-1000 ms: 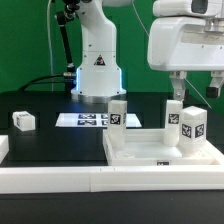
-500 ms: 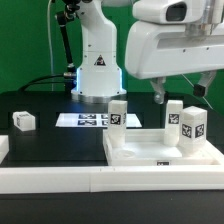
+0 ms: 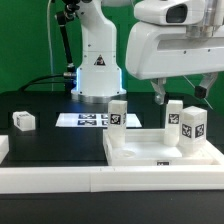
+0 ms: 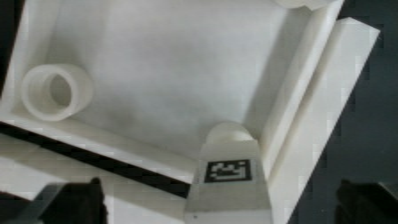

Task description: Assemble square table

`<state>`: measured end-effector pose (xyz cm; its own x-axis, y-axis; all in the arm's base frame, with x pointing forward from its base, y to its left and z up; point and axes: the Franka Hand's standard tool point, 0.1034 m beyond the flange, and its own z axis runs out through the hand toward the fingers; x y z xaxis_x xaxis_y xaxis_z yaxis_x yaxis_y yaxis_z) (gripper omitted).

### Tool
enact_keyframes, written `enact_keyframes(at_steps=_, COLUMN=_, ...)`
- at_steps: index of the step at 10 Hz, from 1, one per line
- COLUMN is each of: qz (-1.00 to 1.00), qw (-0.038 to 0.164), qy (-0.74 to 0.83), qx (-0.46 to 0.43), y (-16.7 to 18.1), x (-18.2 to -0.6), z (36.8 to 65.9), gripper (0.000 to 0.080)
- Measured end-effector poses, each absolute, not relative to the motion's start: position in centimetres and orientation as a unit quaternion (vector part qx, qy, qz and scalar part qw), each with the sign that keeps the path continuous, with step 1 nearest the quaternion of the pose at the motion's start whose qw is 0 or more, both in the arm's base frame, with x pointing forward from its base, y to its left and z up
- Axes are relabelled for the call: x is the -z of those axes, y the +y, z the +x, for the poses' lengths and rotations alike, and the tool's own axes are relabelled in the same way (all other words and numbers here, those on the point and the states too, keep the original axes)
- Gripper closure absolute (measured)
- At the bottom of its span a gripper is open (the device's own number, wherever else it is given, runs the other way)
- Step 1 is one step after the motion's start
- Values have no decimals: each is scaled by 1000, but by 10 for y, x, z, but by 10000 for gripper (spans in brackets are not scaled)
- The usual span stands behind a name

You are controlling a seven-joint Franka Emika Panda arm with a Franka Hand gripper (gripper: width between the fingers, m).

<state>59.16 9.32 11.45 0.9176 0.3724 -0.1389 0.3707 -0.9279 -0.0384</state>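
Observation:
The white square tabletop (image 3: 150,152) lies flat at the exterior view's right, with a tag on its front edge. Three white tagged legs stand on it: one at its left corner (image 3: 118,113) and two at the right (image 3: 174,115) (image 3: 192,127). A fourth leg (image 3: 23,121) lies loose at the left on the black table. My gripper (image 3: 181,94) hangs open just above the right rear leg. In the wrist view the gripper (image 4: 222,205) has a dark finger on each side of a tagged leg (image 4: 228,160), not touching it. The tabletop (image 4: 178,70) fills that view.
The marker board (image 3: 88,120) lies in front of the robot base (image 3: 98,70). A long low white barrier rail (image 3: 60,178) runs along the front. In the wrist view an empty round socket (image 4: 54,92) shows on the slab.
My gripper shifted toward the exterior view's left, off the right rear leg, which stays standing. Nothing else has moved in the last half second.

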Motion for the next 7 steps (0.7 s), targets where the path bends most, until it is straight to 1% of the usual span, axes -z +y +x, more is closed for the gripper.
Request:
enact_keyframes(at_steps=1, qz=-980, qw=12, qy=-179, qx=-88, y=87, x=-111, z=590, gripper=150)
enact_keyframes(at_steps=3, qz=-983, qw=11, qy=-161, qx=-89, y=94, x=-105, z=592, gripper=150)
enact_keyframes(at_steps=4, qz=-984, qw=10, qy=-163, qx=-70, y=97, x=-107, z=598, gripper=150)
enact_keyframes(at_steps=6, qz=-985, qw=10, qy=-162, qx=-62, y=96, x=-107, z=600, gripper=150)
enact_keyframes(at_steps=7, qz=-987, qw=3, qy=-161, qx=-6, y=93, x=-108, z=612, gripper=150)
